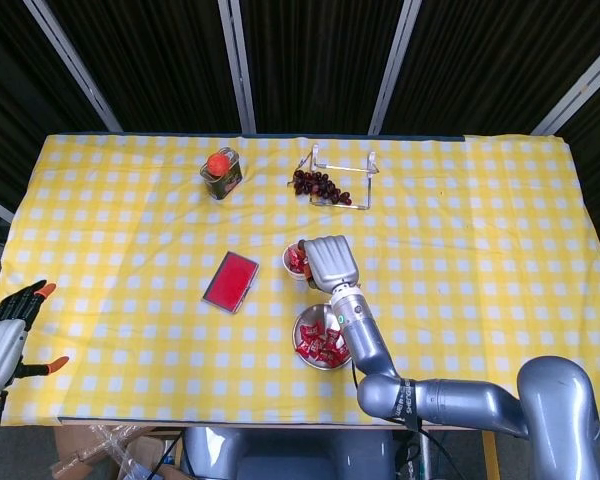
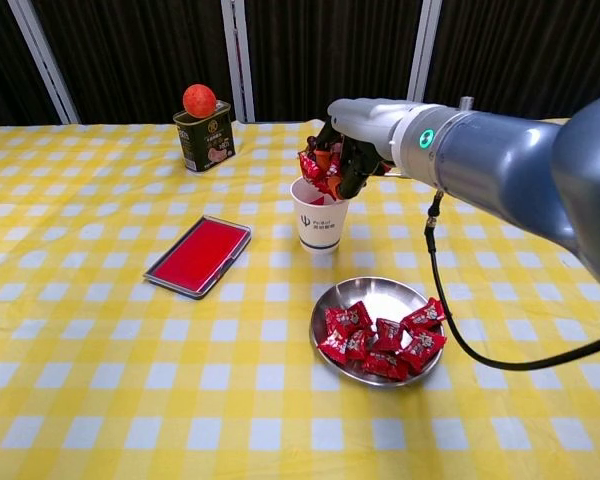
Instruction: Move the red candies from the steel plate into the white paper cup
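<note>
My right hand (image 2: pixel 352 140) (image 1: pixel 327 262) hangs directly over the white paper cup (image 2: pixel 320 222) (image 1: pixel 293 268) and pinches red candies (image 2: pixel 313 166) just above the cup's rim. The steel plate (image 2: pixel 384 295) (image 1: pixel 306 320) lies on the cloth in front of the cup, holding several more red candies (image 2: pixel 380 338) (image 1: pixel 320 343). At the table's near left corner my left hand (image 1: pixel 8 335) hovers with its fingers spread and nothing in them; it shows only in the head view.
A red flat case (image 2: pixel 199 255) lies left of the cup. At the back stand a green tin with an orange ball on top (image 2: pixel 203 130) and a wire stand with dark grapes (image 2: pixel 352 150). Yellow checked cloth covers the table.
</note>
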You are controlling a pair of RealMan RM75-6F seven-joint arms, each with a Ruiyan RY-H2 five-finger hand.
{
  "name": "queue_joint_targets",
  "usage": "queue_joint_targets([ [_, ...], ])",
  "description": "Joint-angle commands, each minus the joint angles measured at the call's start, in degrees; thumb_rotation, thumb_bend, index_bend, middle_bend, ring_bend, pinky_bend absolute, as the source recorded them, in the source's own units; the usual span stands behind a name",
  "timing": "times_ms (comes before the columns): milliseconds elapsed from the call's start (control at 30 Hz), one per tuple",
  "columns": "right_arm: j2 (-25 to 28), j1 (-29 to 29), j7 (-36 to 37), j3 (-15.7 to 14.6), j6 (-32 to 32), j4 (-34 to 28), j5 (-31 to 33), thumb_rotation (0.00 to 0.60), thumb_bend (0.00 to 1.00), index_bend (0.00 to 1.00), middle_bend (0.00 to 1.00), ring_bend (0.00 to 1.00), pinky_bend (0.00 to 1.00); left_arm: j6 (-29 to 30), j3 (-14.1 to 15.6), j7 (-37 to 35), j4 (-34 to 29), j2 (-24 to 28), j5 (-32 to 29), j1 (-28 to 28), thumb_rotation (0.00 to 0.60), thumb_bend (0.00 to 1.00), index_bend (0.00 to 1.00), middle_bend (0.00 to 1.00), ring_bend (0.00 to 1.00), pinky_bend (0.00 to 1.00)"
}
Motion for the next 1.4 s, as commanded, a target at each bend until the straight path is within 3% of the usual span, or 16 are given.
queue_joint_targets([
  [33, -1.5, 1.6, 1.0, 0.3, -1.6, 3.4, 0.7, 0.6, 0.58, 0.64, 0.8, 0.83, 0.92, -0.2, 0.0, -0.1, -0.1, 0.1, -0.2, -0.1, 0.6, 0.04, 0.0, 0.0, 0.0, 0.0],
  [533, -2.8, 2.5, 3.8, -1.3, -4.1, 8.6, 0.7, 0.6, 0.58, 0.62, 0.8, 0.83, 0.92, -1.0, 0.0, 0.1, -0.6, 0.4, -0.9, -0.3, 0.6, 0.04, 0.0, 0.0, 0.0, 0.0],
  [900, -1.5, 1.9, 5.1, -2.2, -3.1, 6.5, -0.5, 0.6, 0.58, 0.24, 0.8, 0.83, 0.92, -0.9, 0.0, 0.0, -0.7, 0.4, -0.8, -0.2, 0.6, 0.04, 0.0, 0.0, 0.0, 0.0],
  [1267, 0.5, 0.8, 5.5, -3.0, -0.3, 2.0, -2.6, 0.6, 0.58, 0.23, 0.8, 0.83, 0.92, -0.5, 0.0, 0.0, -0.6, 0.3, -0.6, -0.2, 0.6, 0.04, 0.0, 0.0, 0.0, 0.0],
  [1400, 2.4, -0.5, 6.3, -3.6, 1.7, -2.6, -4.9, 0.6, 0.58, 0.23, 0.8, 0.83, 0.92, -0.3, 0.1, 0.0, -0.4, 0.2, -0.3, -0.1, 0.6, 0.04, 0.0, 0.0, 0.0, 0.0],
])
